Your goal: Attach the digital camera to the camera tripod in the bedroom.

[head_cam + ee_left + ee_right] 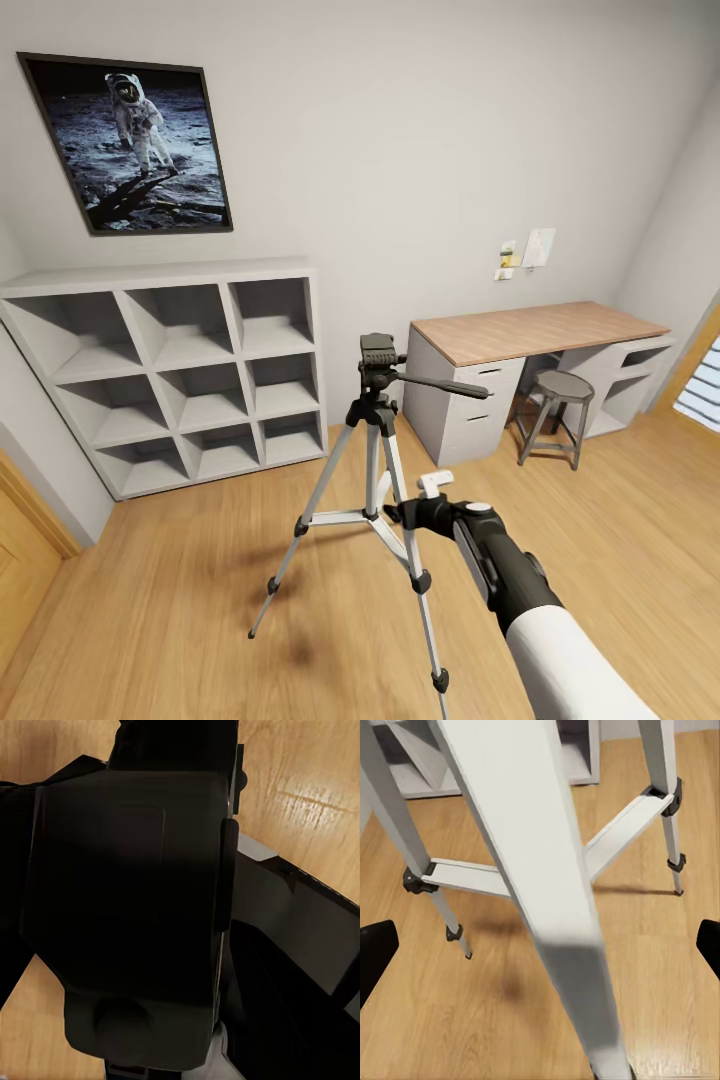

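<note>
The camera tripod (378, 400) stands on the wood floor in the middle of the bedroom, its black head and long pan handle (440, 385) pointing right. My right gripper (398, 515) is open at one silver leg (540, 870), halfway down. The leg runs between the widely spread black fingertips (375, 952). Close up in the left wrist view, a black boxy body, the digital camera (127, 885), hangs above the floor with my left gripper shut on it. Its red button is hidden.
A white cube shelf (170, 370) stands against the back wall under the astronaut poster (130, 140). The wood-topped desk (530, 335) and a grey round stool (560, 390) are at the right. Wood door trim (20, 560) is at the left.
</note>
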`<state>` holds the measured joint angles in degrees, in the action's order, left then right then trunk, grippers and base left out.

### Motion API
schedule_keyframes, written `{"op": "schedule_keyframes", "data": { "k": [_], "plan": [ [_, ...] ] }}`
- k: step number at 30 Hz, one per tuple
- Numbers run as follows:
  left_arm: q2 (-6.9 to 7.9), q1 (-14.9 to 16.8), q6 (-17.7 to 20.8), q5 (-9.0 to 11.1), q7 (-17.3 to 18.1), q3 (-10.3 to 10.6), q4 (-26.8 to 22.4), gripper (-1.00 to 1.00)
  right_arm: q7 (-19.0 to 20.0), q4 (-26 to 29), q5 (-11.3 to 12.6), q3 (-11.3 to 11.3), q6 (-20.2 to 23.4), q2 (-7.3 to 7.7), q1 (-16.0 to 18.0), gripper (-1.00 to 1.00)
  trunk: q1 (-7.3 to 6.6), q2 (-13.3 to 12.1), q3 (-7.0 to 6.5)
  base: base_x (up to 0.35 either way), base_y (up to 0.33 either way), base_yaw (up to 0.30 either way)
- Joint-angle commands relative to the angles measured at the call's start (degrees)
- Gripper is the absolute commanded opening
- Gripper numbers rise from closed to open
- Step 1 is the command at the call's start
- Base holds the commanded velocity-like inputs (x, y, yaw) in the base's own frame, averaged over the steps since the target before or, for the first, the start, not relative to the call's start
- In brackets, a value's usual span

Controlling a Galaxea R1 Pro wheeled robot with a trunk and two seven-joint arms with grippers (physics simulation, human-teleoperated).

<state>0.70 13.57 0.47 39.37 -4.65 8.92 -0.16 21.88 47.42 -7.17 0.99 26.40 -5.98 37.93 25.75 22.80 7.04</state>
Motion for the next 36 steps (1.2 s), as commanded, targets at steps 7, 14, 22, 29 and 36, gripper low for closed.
{"op": "schedule_keyframes", "data": {
  "k": [7,14,22,29,36],
  "plan": [
    [0.0,0.0,0.1,0.3,-0.1,0.5,0.0,-1.0,0.1,-0.9,-0.6,-1.3,-0.1,-0.22,0.1,1.0,0.03,0.1,0.12,0.0,0.0,0.0],
    [0.04,0.0,0.0,0.4,-0.1,0.5,0.0,-1.0,0.1,-2.6,-0.6,-1.3,-1.5,-1.15,0.3,1.0,0.03,0.1,0.12,0.0,0.0,0.0],
    [0.03,0.1,0.0,0.4,-0.1,0.5,0.0,-1.0,-3.9,-6.6,-0.9,-1.3,-6.5,-3.83,1.0,1.0,0.03,0.1,0.12,0.0,0.0,0.0],
    [0.02,0.1,0.0,0.4,-0.1,0.5,0.0,-1.0,-5.2,-7.0,-1.0,-1.3,-9.8,-3.82,0.9,-1.0,0.03,0.1,0.12,0.0,0.0,0.0],
    [0.03,0.1,0.1,0.4,-0.1,0.5,0.0,-1.0,-5.2,-6.8,-1.1,-1.2,-9.9,-3.69,0.9,-1.0,0.03,0.1,0.12,0.0,0.0,0.0]
  ]
}}
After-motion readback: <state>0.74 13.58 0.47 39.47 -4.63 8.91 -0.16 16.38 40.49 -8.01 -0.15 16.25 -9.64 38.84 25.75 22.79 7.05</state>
